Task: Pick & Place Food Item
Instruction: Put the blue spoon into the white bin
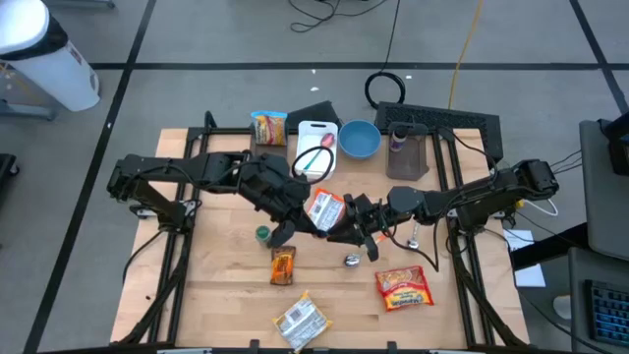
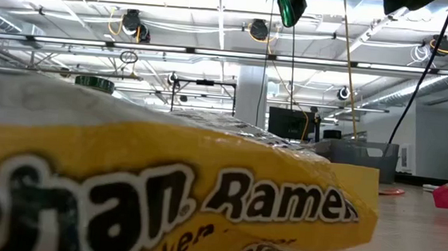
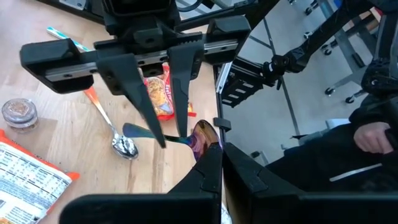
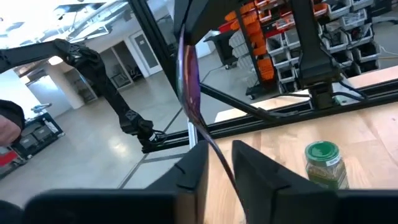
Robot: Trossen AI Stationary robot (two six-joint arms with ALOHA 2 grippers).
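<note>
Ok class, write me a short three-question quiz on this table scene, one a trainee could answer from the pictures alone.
1. True or false: a spoon lies on the table, outside the blue bowl.
2. The left hand is shut on: A) the white cutting board; B) an orange-and-white food packet; C) a spoon.
3. What colour is the lid of the small jar on the table?

Key: 1 true; 2 C; 3 green.
</note>
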